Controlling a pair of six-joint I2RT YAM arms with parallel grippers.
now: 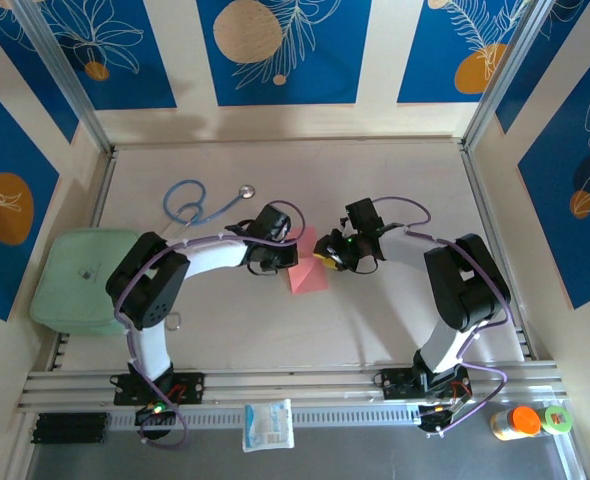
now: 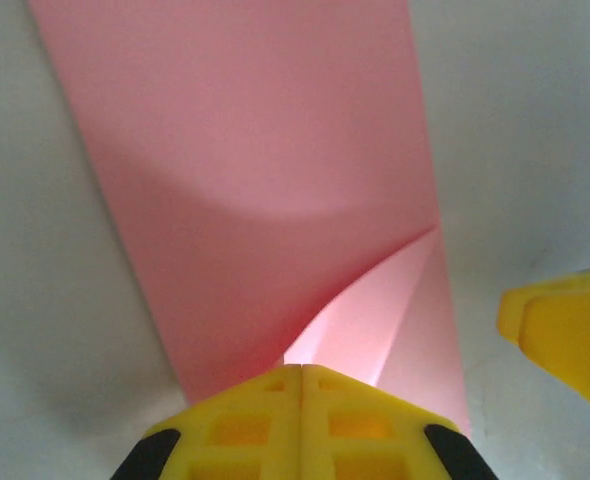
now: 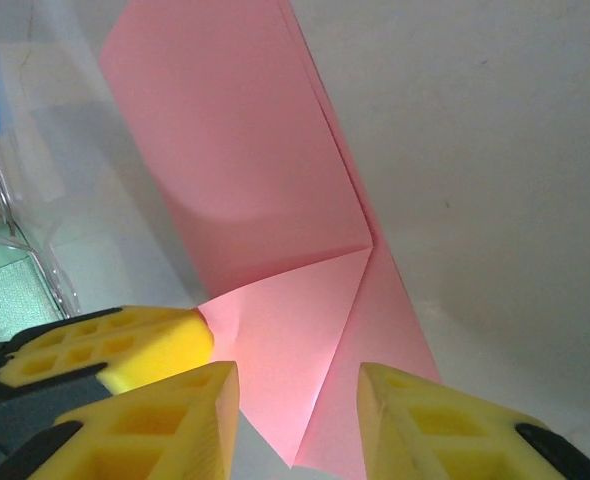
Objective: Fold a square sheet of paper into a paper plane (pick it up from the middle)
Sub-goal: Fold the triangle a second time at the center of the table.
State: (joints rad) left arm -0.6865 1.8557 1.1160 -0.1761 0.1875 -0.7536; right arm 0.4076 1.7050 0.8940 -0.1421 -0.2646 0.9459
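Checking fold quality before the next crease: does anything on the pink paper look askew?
Slightly. In the right wrist view, the folded paper shows a thin strip of lower layer peeking past the top layer's long right edge, so the layers are not flush. The left fingers pinch the corner flap.

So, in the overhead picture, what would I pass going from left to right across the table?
Pale green pad → blue stethoscope → left gripper → pink paper → right gripper → right arm.
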